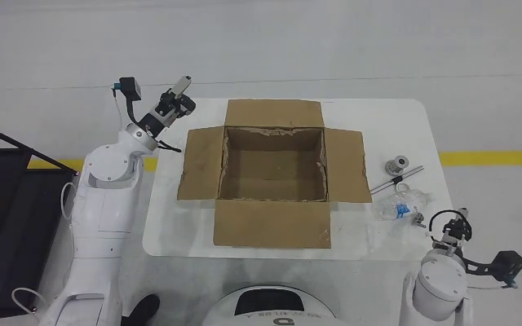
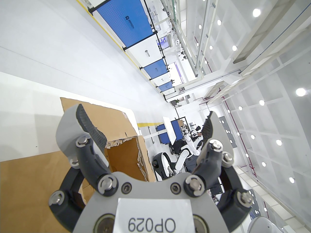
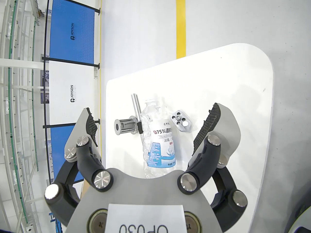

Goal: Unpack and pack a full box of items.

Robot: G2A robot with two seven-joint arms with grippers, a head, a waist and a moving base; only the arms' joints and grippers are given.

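Observation:
An open cardboard box (image 1: pixel 276 169) sits mid-table with all its flaps spread flat, and its inside looks bare. My left gripper (image 2: pixel 145 120) is open and holds nothing; it hovers off the box's far left corner (image 1: pixel 181 88), with a flap (image 2: pixel 31 173) below it. My right gripper (image 3: pixel 151 110) is open too, low at the table's near right corner. Ahead of it lie a clear labelled bottle (image 3: pixel 160 144), a metal rod (image 3: pixel 136 106), a metal spool (image 3: pixel 125 127) and a small metal plate (image 3: pixel 181 120). In the top view the bottle (image 1: pixel 401 204) lies right of the box.
The white table (image 1: pixel 383 122) has bare room at its far right and along its left edge. A yellow floor line (image 1: pixel 481 157) runs past the table. A black panel (image 1: pixel 16 196) stands off the left side.

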